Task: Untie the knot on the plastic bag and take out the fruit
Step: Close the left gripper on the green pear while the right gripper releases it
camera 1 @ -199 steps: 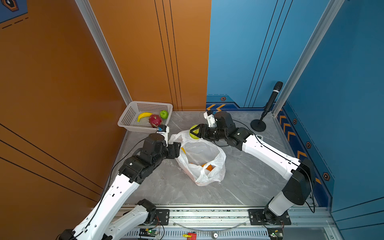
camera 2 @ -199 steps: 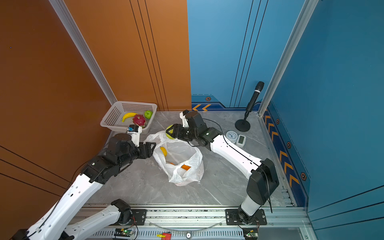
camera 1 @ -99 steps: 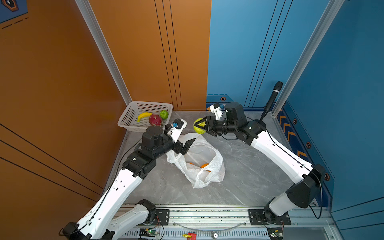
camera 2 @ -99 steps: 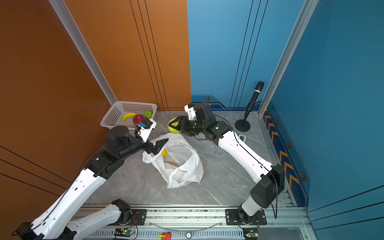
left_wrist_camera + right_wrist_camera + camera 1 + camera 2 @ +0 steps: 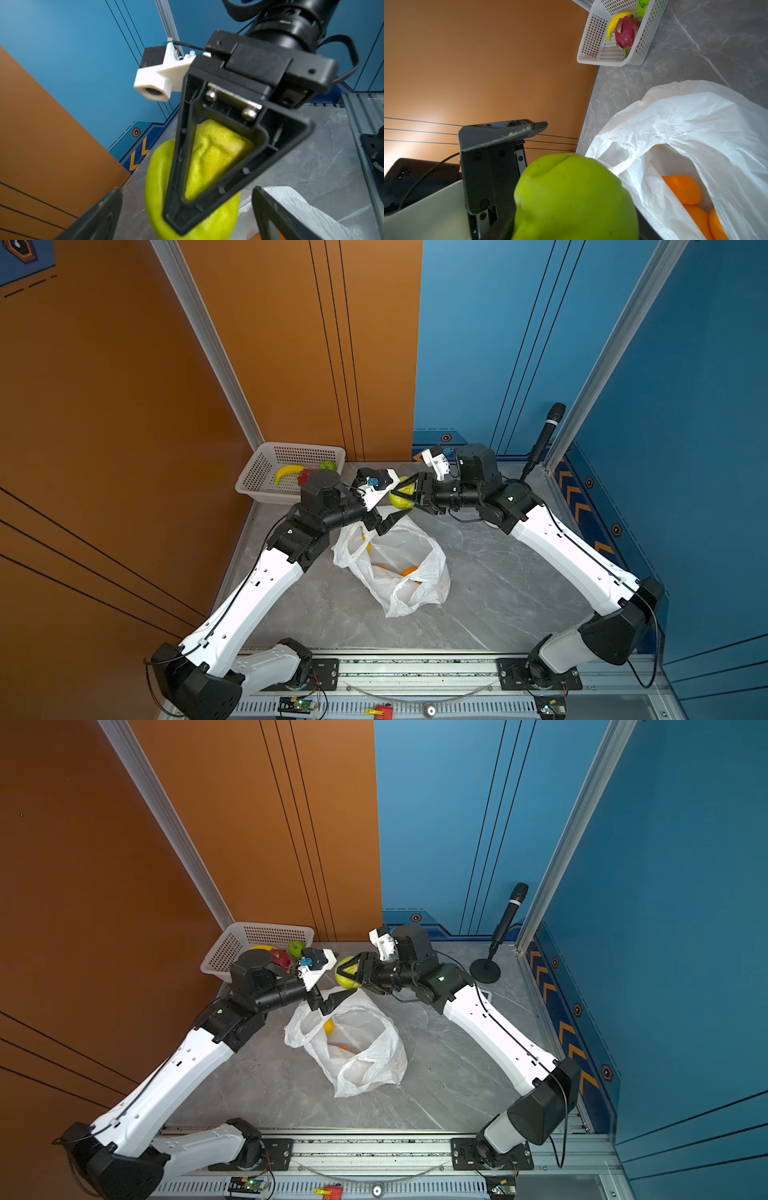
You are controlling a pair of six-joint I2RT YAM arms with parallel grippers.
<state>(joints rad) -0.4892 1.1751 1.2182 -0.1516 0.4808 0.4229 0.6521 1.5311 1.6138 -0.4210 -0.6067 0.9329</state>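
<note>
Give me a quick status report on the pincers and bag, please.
Left pincer open, empty. Right pincer shut on yellow-green fruit. Bag open, oranges inside. Left arm between fruit and basket.

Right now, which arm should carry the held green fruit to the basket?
Probably the left: the open left fingers are beside the fruit the right fingers hold, and the basket is nearer them.

Robot lab: panel walls (image 5: pixel 270 344), base rail (image 5: pixel 415 667).

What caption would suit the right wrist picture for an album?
A green fruit held in close-up beside the open bag of orange fruit, basket beyond.
</note>
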